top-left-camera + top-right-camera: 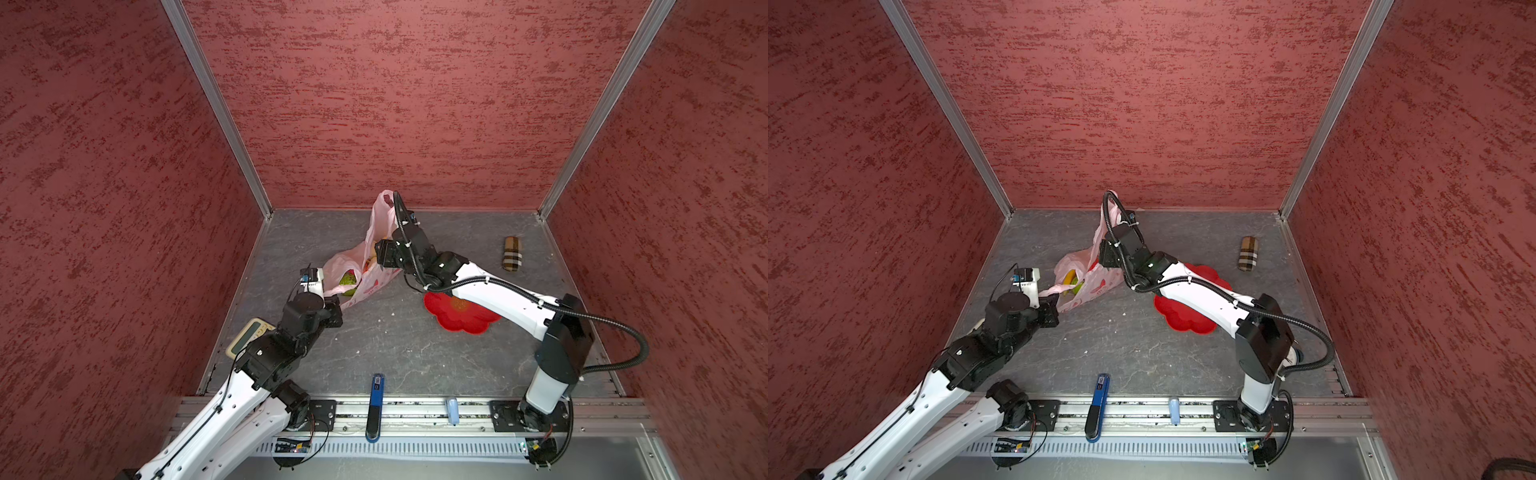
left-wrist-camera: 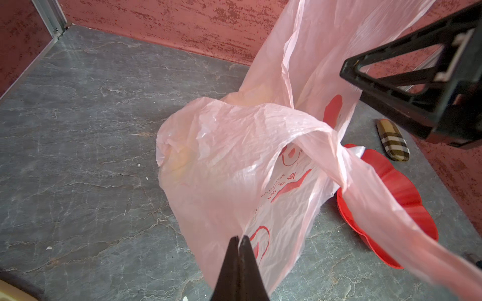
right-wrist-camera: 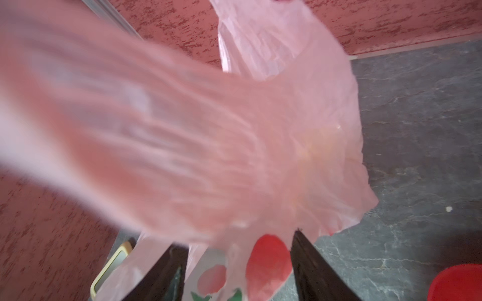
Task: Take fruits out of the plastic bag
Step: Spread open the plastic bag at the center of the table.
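Note:
The pale-pink plastic bag lies crumpled at the middle back of the floor, one handle standing up. A green fruit and a yellow fruit show through its mouth; a red-orange one and a tan one show in part. My left gripper is shut on the bag's near edge, with film pinched between its tips. My right gripper sits at the bag's upper part with jaws wide apart. Film with a red print drapes over and between its fingers. I see no fruit in it.
A red flower-shaped plate lies right of the bag, partly under my right arm. A plaid case sits at the back right. A beige calculator lies under my left arm. A blue tool rests at the front rail.

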`<action>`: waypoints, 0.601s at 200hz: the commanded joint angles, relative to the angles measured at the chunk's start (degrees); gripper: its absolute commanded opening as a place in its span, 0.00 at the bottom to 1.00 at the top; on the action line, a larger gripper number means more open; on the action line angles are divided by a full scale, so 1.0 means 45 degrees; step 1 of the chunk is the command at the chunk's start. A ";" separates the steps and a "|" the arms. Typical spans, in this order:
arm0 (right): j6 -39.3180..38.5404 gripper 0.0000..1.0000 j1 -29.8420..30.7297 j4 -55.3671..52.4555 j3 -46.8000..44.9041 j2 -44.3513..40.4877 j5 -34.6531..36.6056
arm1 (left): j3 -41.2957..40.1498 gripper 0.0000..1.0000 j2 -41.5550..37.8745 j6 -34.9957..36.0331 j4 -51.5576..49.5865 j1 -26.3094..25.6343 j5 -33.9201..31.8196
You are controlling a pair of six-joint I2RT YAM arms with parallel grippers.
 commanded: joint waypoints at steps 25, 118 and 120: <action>0.0378 0.39 -0.0607 0.0217 -0.0006 0.0754 0.0392 | -0.0134 0.00 -0.0480 -0.0370 -0.0339 -0.0059 -0.0522; 0.0981 0.07 -0.0532 0.2756 -0.4661 -0.2459 -0.0302 | 0.2381 0.65 0.0392 -0.0037 -0.2103 -0.0057 0.0592; 0.0964 0.07 -0.0537 0.2752 -0.4688 -0.2488 -0.0303 | 0.2526 0.66 0.0435 0.0025 -0.2218 -0.0061 0.0675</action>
